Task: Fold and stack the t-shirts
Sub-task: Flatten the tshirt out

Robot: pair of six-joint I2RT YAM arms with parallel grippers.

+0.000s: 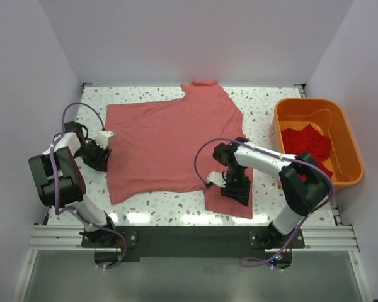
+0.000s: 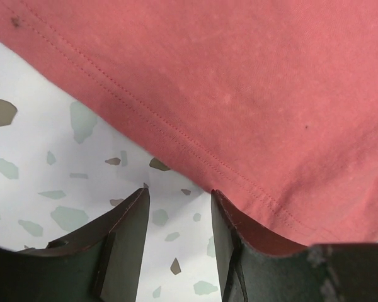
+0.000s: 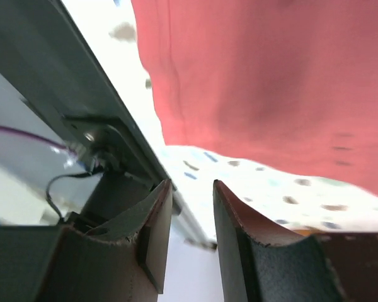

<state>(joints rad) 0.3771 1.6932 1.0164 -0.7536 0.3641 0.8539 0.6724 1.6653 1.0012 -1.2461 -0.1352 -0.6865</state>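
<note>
Top external view: pink shirt (image 1: 170, 138) likely handles light, limp and drapey; pinch the stitched hem (image 2: 176, 135); left gripper (image 2: 179, 198) and right gripper (image 3: 192, 189) stand narrowly open, empty.

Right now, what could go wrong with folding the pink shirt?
1. The left tool is open with only table between its fingers. The hem of the pink shirt lies beside one finger, so the tool may close on nothing.
2. The right tool is open too and holds no cloth, so one side might lift alone and wrinkle.
</note>
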